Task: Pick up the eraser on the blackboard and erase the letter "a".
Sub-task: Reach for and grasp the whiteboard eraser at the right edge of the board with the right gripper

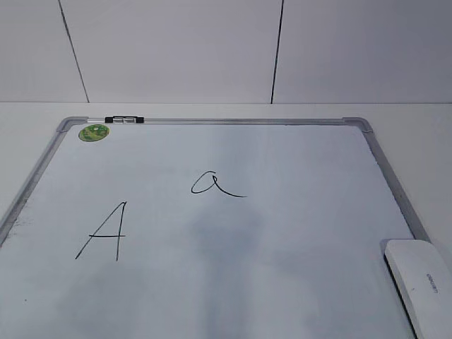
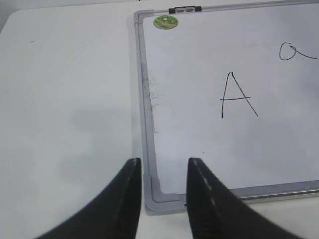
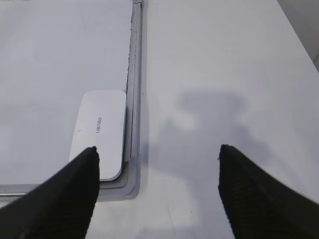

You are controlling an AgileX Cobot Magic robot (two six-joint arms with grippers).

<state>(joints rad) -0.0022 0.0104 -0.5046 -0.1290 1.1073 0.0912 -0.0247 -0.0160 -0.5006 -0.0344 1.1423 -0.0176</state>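
Exterior view shows the board [image 1: 296, 240] lying flat on a white table [image 1: 417, 134], its grey frame running round the edges. A round green sticker [image 1: 94, 132] sits in the far left corner, and a small black-and-white marker [image 1: 123, 120] lies along the far frame just beside it. The cursive "a" [image 1: 215, 183] is drawn near the middle of the board, with a larger capital "A" [image 1: 104, 232] to its left and nearer the camera. The eraser [image 1: 421, 282] rests at the near right corner, white side up with small grey lettering, lying along the right frame edge and partly over it. No arm shows in this view.

In the left wrist view, the left gripper [image 2: 162, 172] hangs over the near left corner of the board, fingers [image 2: 128, 199] parted a little with nothing between them; the frame corner shows in the gap. The capital "A", the sticker and part of the "a" lie beyond.

In the right wrist view, the right gripper [image 3: 157, 157] is spread wide and holds nothing. Its left finger [image 3: 75, 194] is just over the near end of the eraser in the picture, though whether it touches I cannot tell; the other finger stands over bare table to the right of the board. The eraser lies inside the corner of the frame, its long side against the right rail.
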